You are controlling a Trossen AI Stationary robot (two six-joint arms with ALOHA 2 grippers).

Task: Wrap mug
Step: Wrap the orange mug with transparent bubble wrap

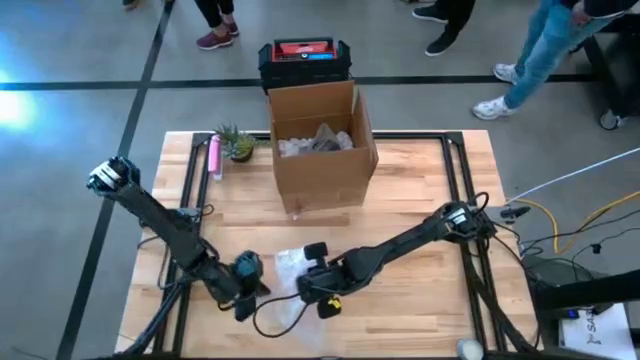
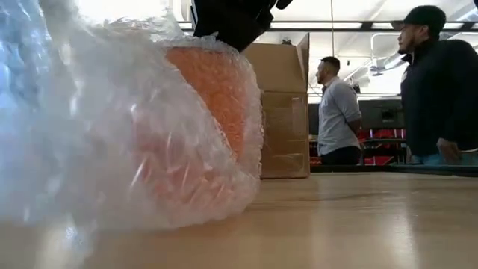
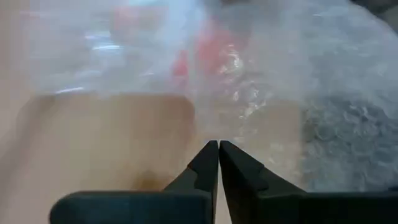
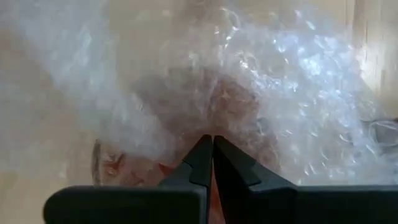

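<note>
An orange mug [image 2: 205, 112] stands near the table's front edge, covered in clear bubble wrap [image 2: 112, 127]. In the high view the bubble wrap [image 1: 290, 265] lies between my two grippers, with a loose part [image 1: 280, 315] reaching toward the near edge. My left gripper [image 1: 246, 284] is at the wrap's left side, and the left wrist view shows the left gripper [image 3: 219, 144] shut. My right gripper [image 1: 316, 284] is at the wrap's right side, and in its wrist view the right gripper [image 4: 212, 138] is shut over the covered mug [image 4: 118, 165]. My left gripper holds none of the wrap [image 3: 208, 118] between its two fingertips, slanting down from the table's left side. The wrap lies beyond the tips and drapes over the mug; one layer or several, I cannot tell. My right gripper pinches the wrap [image 4: 214, 115] at its fingertips, above the mug, coming from the table's right and slanting down. The low view shows a dark gripper [image 2: 228, 22] right on top of the wrapped mug, which stays on the table.
An open cardboard box [image 1: 320, 145] with wrap inside stands at the far middle, a black and red case [image 1: 305, 60] behind it. A small plant [image 1: 238, 145] and a pink object [image 1: 214, 157] sit far left. People stand beyond the table.
</note>
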